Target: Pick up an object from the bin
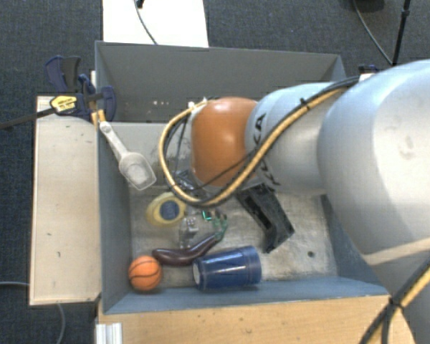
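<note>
My gripper (190,226) reaches down in the middle of the bin, mostly hidden under the arm's orange cover. Its tip is to the right of a dark purple, curved, aubergine-like thing (185,252) that lies near the front wall. A yellow tape roll with a blue core (164,211) lies left of the tip. A small green thing (219,223) pokes out to the left of the tip. I see nothing held.
A blue cup (228,267) lies on its side at the front wall, with an orange ball (145,273) in the front left corner. A white scoop (127,158) leans along the left wall. The black angular thing (269,214) right of centre, partly under the arm, is my gripper's finger.
</note>
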{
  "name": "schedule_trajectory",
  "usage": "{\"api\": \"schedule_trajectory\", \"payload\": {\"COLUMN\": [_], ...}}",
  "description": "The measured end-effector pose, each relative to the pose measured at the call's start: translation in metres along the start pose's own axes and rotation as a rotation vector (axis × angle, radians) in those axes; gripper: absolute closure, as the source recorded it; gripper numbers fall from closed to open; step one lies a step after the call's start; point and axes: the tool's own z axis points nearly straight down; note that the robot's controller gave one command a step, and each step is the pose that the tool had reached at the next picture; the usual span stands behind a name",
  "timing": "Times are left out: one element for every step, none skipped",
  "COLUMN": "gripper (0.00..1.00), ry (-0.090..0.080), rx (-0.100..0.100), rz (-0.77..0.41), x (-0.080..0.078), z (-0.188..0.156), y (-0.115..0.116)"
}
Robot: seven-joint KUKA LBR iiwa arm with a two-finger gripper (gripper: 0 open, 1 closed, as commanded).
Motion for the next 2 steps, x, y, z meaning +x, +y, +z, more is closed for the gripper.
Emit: {"api": "schedule_trajectory", "payload": {"gripper": [1.0, 1.0], "ry": [-0.004, -0.004], "rx": [-0.001, -0.001], "rz": [0.004, 0.005], "x": [-0.0015, -0.0014], "z": [-0.0024, -0.0024], "y": [0.0, 0.0]}}
